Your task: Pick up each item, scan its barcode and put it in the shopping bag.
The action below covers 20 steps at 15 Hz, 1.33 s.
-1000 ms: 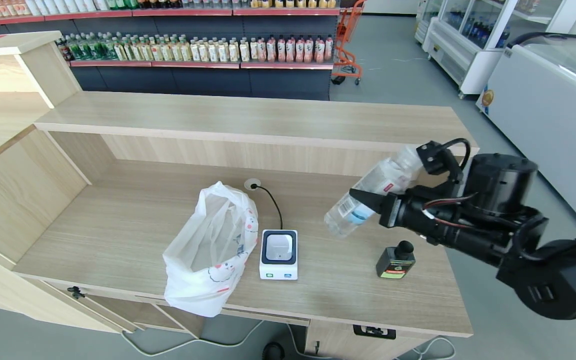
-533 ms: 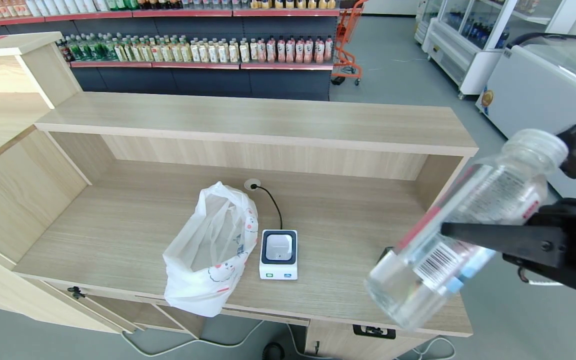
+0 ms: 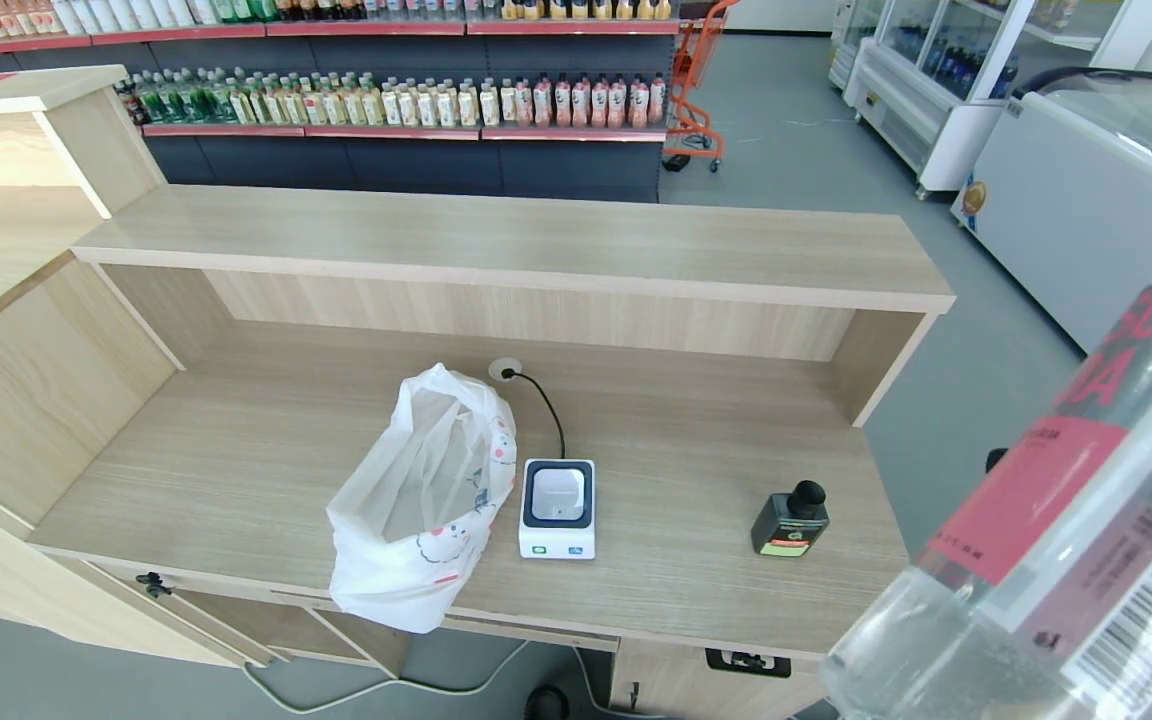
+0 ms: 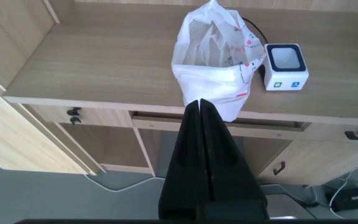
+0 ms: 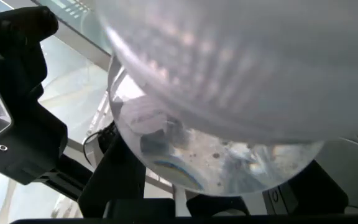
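Clear plastic crowds the lower right of my head view: the bottle is up in the air, close to the camera and off the right end of the counter. It is tilted, base down toward the counter side and neck up and away. Its red label and barcode are turned toward me. In the right wrist view its neck end sits right against the lens, with dark fingers showing on either side of it. From that I read the right end effector as clamped on the bottle.

The left end effector hangs out in front of the counter's front edge, above the level of the top. Its two fingers are pressed flat together with nothing between them.

On the counter, the white shopping bag stands near the front edge with its mouth open upward and its lower part bulging over the edge. The scanner, white with a dark window facing up, is just beside the bag on its right. A black cable runs from it back to a round hole in the top. A small dark bottle with a black cap stands near the right front corner, well apart from the scanner.
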{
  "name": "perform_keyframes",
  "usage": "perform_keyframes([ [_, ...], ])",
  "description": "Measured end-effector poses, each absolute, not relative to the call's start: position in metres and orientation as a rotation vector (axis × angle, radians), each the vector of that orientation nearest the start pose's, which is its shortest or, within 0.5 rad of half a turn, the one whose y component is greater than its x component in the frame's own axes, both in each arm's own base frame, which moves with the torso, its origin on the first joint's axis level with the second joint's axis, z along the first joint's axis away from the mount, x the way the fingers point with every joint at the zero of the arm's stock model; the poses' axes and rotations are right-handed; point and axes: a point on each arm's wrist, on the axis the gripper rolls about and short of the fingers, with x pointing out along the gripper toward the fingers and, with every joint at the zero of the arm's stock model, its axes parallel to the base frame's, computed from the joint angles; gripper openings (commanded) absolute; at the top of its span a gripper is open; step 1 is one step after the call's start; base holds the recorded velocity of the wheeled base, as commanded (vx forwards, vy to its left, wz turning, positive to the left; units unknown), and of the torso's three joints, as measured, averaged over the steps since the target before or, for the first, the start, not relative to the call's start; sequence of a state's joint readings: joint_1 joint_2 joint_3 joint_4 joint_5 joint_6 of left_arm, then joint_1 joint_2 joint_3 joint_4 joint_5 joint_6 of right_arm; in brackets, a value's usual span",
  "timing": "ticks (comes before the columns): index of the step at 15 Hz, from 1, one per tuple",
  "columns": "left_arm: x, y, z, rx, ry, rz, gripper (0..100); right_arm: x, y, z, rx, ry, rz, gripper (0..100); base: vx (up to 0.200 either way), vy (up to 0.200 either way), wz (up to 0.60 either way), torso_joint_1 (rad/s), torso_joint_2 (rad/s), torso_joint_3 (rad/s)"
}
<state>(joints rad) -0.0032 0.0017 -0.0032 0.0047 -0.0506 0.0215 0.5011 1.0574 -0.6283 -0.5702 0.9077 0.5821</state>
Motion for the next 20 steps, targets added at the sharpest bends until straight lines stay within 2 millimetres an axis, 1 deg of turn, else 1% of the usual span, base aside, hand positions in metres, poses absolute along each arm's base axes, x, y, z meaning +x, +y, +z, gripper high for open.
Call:
perform_keyframes([
  [5, -0.023, -0.001, 0.076, 0.021, 0.003, -0.054, 0, 0.104, 0.081, 0.272, 0.447, 0.261, 1.442, 0, 0.000, 0.000, 0.00, 0.000, 0.00, 0.000],
  [11, -0.023, -0.001, 0.076, 0.021, 0.003, -0.054, 0, 0.092, 0.074, 0.259, 0.444, 0.281, 1.448, 0, 0.000, 0.000, 0.00, 0.000, 0.00, 0.000],
  [20, -0.023, -0.001, 0.076, 0.021, 0.003, -0.054, 0, 0.087, 0.071, 0.258, 0.440, 0.269, 1.448, 0, 0.000, 0.000, 0.00, 0.000, 0.00, 0.000],
])
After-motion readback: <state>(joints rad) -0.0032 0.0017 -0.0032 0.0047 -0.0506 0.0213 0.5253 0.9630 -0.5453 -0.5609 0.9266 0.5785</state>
